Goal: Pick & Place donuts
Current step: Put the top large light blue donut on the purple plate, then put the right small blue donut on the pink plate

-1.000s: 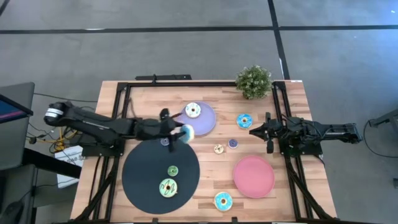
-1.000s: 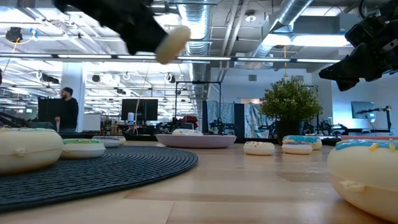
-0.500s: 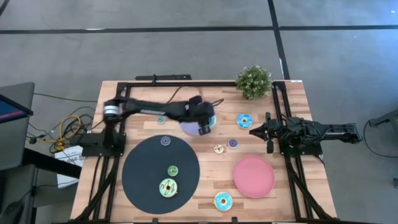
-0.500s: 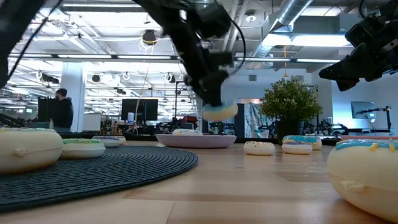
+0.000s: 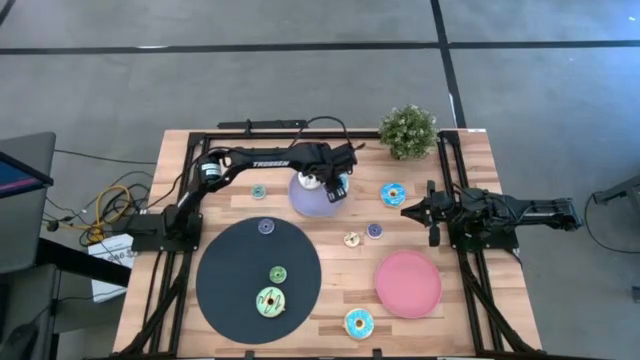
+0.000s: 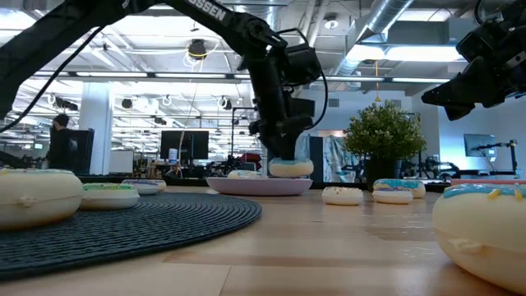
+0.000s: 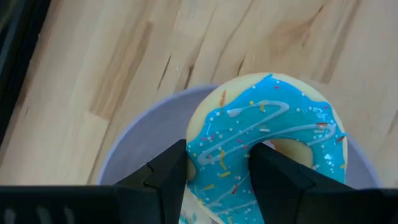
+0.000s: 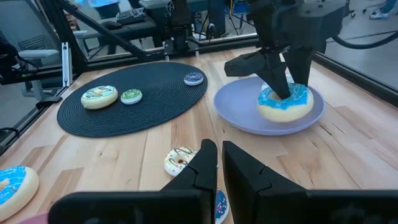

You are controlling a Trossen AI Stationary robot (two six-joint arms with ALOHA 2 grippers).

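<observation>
Left claw [image 7: 217, 180] clamped on blue donut [image 7: 267, 143] over lavender plate [image 5: 305, 200], right claw [image 5: 408, 211] pinched together, parked by tabletop [image 5: 470, 290] edge

White lettering "TROSSEN" runs along the left arm [image 5: 262, 164]; the low view shows only its ending, "ROSSEN".

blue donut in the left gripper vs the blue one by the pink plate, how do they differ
The gripped blue donut sits at the lavender plate, left gripper pinching its ring; the blue donut by the pink plate lies free on bare wood at the table's near edge. Both are blue-iced rings lying icing-up.
</observation>
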